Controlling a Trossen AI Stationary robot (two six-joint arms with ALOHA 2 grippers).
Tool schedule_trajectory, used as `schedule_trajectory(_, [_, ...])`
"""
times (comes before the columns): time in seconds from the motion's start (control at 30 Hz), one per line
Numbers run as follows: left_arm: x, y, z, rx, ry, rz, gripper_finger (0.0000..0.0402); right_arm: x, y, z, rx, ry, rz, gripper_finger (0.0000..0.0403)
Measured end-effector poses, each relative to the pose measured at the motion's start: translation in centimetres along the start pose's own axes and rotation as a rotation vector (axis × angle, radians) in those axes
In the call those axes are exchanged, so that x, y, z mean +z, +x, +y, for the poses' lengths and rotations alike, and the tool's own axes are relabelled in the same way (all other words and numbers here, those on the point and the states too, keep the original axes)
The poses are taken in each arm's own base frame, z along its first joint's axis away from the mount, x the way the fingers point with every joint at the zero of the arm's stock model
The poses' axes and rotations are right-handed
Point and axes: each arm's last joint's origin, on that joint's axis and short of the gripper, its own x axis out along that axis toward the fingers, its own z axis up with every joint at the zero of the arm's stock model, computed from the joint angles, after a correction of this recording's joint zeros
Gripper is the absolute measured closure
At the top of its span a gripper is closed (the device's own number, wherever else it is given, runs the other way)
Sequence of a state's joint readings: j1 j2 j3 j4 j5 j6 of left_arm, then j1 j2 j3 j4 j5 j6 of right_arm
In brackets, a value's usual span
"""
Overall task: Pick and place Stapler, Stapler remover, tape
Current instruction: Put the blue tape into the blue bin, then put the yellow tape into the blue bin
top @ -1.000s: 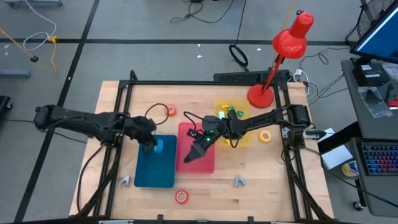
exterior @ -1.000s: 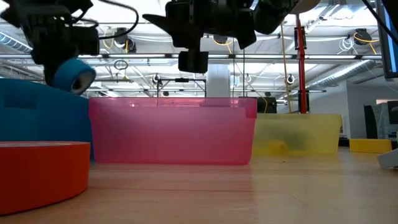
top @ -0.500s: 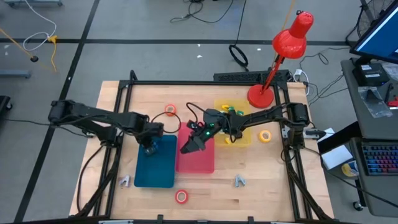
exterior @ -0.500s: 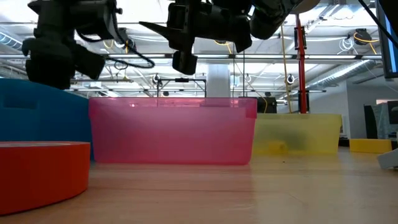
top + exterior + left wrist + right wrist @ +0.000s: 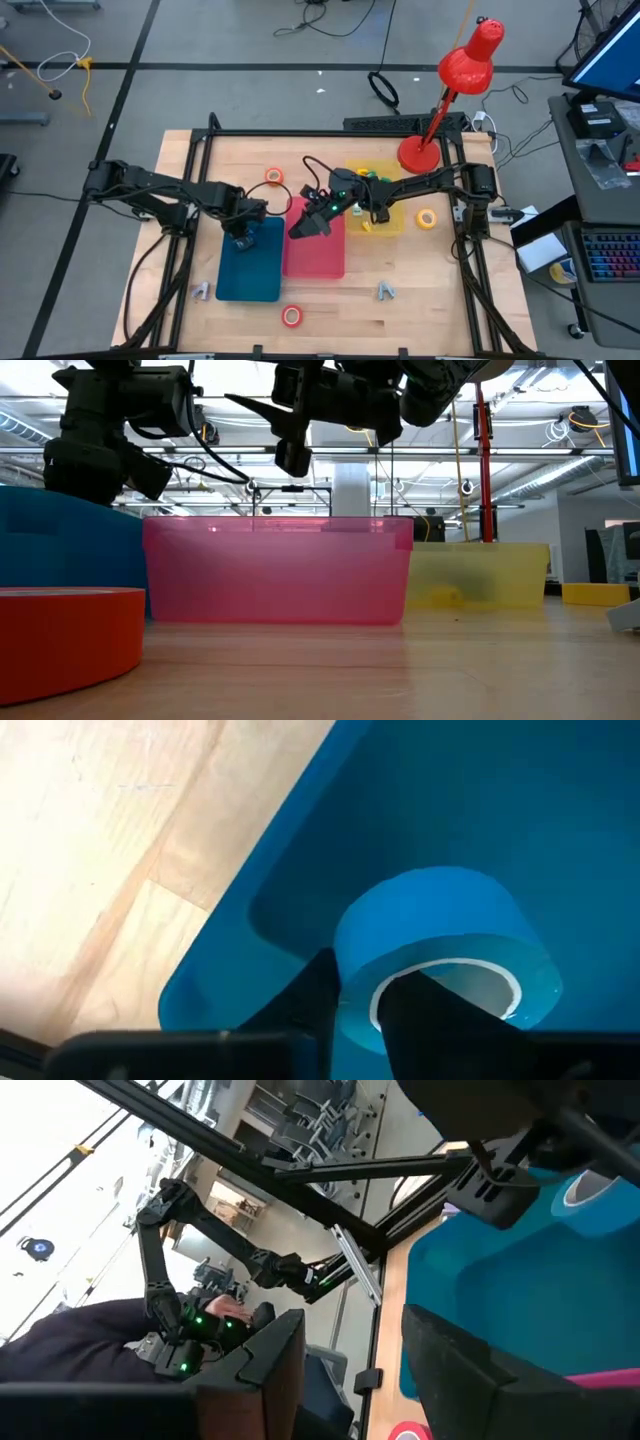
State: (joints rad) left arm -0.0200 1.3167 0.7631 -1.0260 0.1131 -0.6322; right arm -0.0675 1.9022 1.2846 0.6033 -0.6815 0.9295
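Note:
The blue tape roll [image 5: 440, 945] sits low inside the blue bin [image 5: 248, 265], near its far left corner, and my left gripper [image 5: 355, 995] is starting to open around it. In the high view my left gripper [image 5: 241, 238] covers the roll. My right gripper [image 5: 298, 230] hovers open and empty above the pink bin [image 5: 315, 245]. The orange roll [image 5: 274, 177] lies flat on the table by the far edge, the yellow roll [image 5: 427, 218] to the right of the yellow bin [image 5: 378, 200], and the red-orange roll [image 5: 291, 316] near the front edge. I cannot pick out a stapler. My left gripper straddles the blue roll's wall [image 5: 352, 982], one finger [image 5: 310, 995] outside and the other finger [image 5: 425, 1005] in the pale centre hole. The roll is tilted, its hole facing the camera. Whether it rests on the bin floor cannot be told.
Three bins stand side by side mid-table: blue, pink and yellow, the yellow one holding green and yellow items. A red desk lamp [image 5: 425, 150] stands at the far right corner. Two small metal pieces [image 5: 202, 291] [image 5: 386, 291] lie near the front edge. Black frame rails line the table.
My left gripper has lowered the blue roll from above the rim down into the blue bin and is now starting to open. My right gripper, still open, has moved over the pink bin toward the table's far edge.

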Motion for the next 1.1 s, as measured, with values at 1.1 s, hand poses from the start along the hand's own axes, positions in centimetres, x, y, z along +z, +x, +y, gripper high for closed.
schedule_trajectory(1.1, [-4.2, -12.0, 1.8, -0.162, 0.081, -0.751, 0.0243, -7.6, -0.9, 5.5, -0.017, 0.461, 0.572, 0.0243])
